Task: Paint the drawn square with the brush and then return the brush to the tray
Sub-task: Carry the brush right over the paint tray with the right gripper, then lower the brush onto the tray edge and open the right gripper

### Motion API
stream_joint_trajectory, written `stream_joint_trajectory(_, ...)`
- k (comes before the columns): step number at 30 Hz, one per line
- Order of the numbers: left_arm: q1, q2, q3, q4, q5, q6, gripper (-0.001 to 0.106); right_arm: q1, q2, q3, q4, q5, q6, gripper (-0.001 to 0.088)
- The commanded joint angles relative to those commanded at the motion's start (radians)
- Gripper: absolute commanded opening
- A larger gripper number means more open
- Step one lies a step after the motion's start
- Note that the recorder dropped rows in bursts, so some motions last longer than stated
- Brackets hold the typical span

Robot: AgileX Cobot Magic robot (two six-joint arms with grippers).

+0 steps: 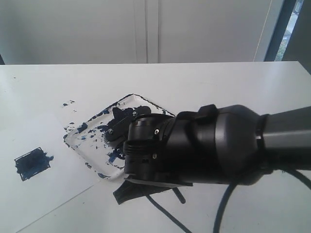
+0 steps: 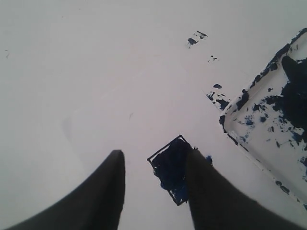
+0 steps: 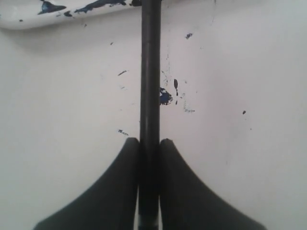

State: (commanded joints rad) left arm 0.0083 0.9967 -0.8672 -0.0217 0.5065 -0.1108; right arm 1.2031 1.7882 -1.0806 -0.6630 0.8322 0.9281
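Observation:
The brush (image 3: 149, 72) is a thin black stick running straight out from between my right gripper's (image 3: 149, 143) jaws, which are shut on its handle. Its far end reaches the rim of the white, paint-smeared tray (image 3: 29, 19); the bristles are out of view. In the exterior view the tray (image 1: 80, 143) lies mid-table with the right gripper (image 1: 118, 125) over it, and the bulky arm hides most of the brush. The drawn square (image 1: 31, 164) is a rough dark blue patch left of the tray. My left gripper (image 2: 153, 158) hangs open above the square (image 2: 170, 165), holding nothing.
Small blue paint splatters (image 1: 68, 103) dot the white table beyond the tray, and more specks (image 3: 165, 96) lie beside the brush handle. A black cable (image 1: 165, 216) trails under the right arm near the front edge. A white wall stands behind the table.

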Motion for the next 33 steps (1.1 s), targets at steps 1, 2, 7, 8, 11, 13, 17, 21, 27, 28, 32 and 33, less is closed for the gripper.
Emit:
stream_joint_trajectory(1, 0.000, -0.028, 0.011, 0.000, 0.002, 0.000, 0.045, 0.000, 0.007, 0.000, -0.002, 0.000, 0.002, 0.0000)
stream_joint_trajectory(2, 0.000, -0.046, 0.017, 0.000, 0.002, 0.000, 0.045, 0.000, 0.016, 0.000, -0.002, 0.000, 0.002, 0.0000)
stream_joint_trajectory(7, 0.000, -0.128, 0.051, 0.002, 0.001, 0.000, 0.045, -0.010, 0.043, 0.000, -0.007, 0.000, 0.004, 0.0000)
stream_joint_trajectory(8, 0.000, -0.137, 0.054, 0.004, -0.002, 0.000, 0.045, -0.014, 0.044, 0.000, -0.011, 0.000, 0.009, 0.0000)
stream_joint_trajectory(11, 0.000, -0.154, 0.062, 0.007, 0.002, 0.000, 0.045, -0.024, 0.044, 0.000, -0.026, 0.008, 0.018, 0.0000)
stream_joint_trajectory(13, 0.000, -0.164, 0.064, 0.007, 0.002, 0.000, 0.045, -0.034, 0.044, 0.000, -0.036, 0.010, 0.021, 0.0004)
stream_joint_trajectory(17, 0.000, -0.170, 0.068, 0.009, 0.002, 0.000, 0.045, -0.070, 0.045, 0.000, -0.045, 0.017, 0.027, 0.0064)
stream_joint_trajectory(21, 0.000, -0.170, 0.068, 0.009, 0.002, 0.000, 0.045, -0.087, 0.045, 0.000, -0.041, 0.017, 0.025, 0.0156)
stream_joint_trajectory(27, 0.000, -0.170, 0.068, 0.011, 0.000, 0.000, 0.045, -0.087, 0.045, 0.000, -0.024, -0.062, 0.012, 0.0187)
stream_joint_trajectory(28, 0.000, -0.170, 0.068, 0.011, 0.000, 0.000, 0.045, -0.087, 0.045, 0.000, -0.024, -0.079, 0.010, 0.0187)
stream_joint_trajectory(32, 0.000, -0.170, 0.068, 0.011, 0.002, 0.002, 0.045, -0.087, 0.045, 0.000, -0.024, -0.109, 0.008, 0.0189)
stream_joint_trajectory(33, 0.000, -0.170, 0.068, 0.011, 0.002, 0.002, 0.045, -0.087, 0.043, 0.000, -0.024, -0.107, 0.006, 0.0197)
